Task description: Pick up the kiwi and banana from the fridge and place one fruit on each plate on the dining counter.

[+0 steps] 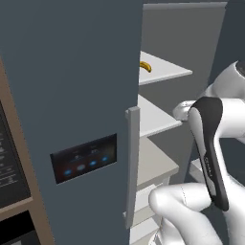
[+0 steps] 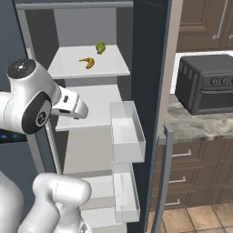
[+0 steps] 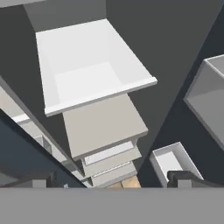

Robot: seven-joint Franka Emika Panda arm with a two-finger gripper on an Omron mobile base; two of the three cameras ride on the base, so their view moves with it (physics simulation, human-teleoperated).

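Observation:
The fridge [image 1: 72, 72] stands open, with pale shelves inside. On its upper shelf lies the yellow banana [image 2: 88, 62], curved with dark tips, and just behind it sits the small green kiwi [image 2: 100, 47]. The banana [image 1: 145, 66] also peeks past the closed left door's edge. My gripper [image 3: 113, 179] is open with nothing between its fingers. It hovers at the fridge opening, about one shelf lower than the fruit, and looks down over a white shelf [image 3: 87, 65] and a beige one [image 3: 103, 124]. The plates and the dining counter are out of view.
The open right door [image 2: 150, 68] carries clear bins [image 2: 127, 132] and a grey bar handle [image 2: 164, 177]. Beyond it a black toaster oven [image 2: 207, 84] sits on a stone counter over brown cabinets. A black wall oven [image 1: 9, 167] borders the closed left door.

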